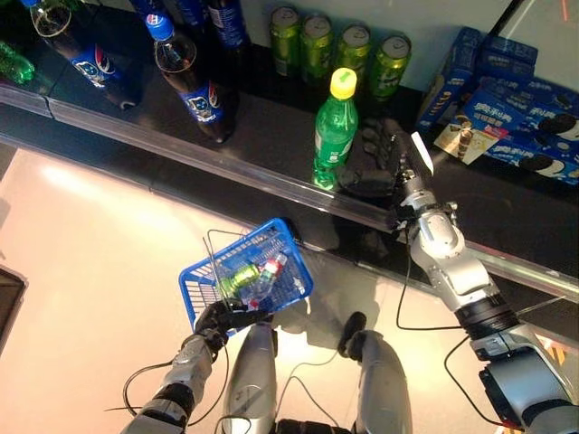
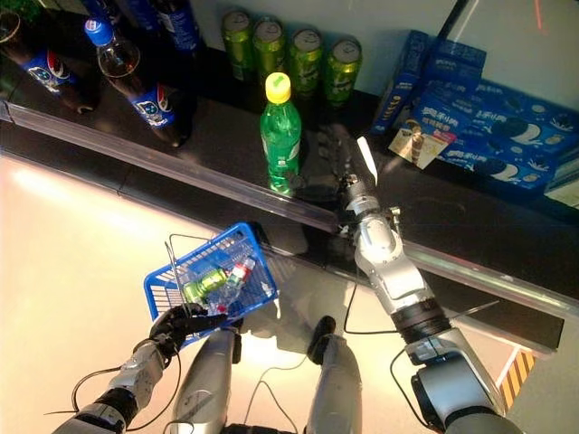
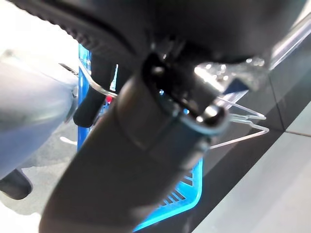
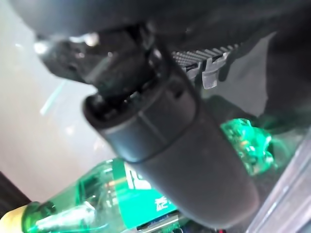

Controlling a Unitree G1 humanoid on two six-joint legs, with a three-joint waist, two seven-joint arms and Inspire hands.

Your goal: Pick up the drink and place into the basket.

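On the dark glossy shelf (image 1: 271,136), in the left eye view, a green plastic bottle with a yellow cap (image 1: 335,127) is seen upright, with the right hand (image 1: 375,163) just beside it, fingers relaxed and apart. A blue plastic basket (image 1: 204,289) with bottles inside is held by its wire handle, the left hand (image 1: 222,318) curled round it. Green cans (image 1: 339,45) and blue boxes (image 1: 516,99) are ranged behind. In the right wrist view, the bottle (image 4: 121,199) is shown close against the hand, not clamped.

Right robot hand (image 1: 373,161) reaches forward, fingers relaxed; left robot hand (image 1: 220,318) curled low.
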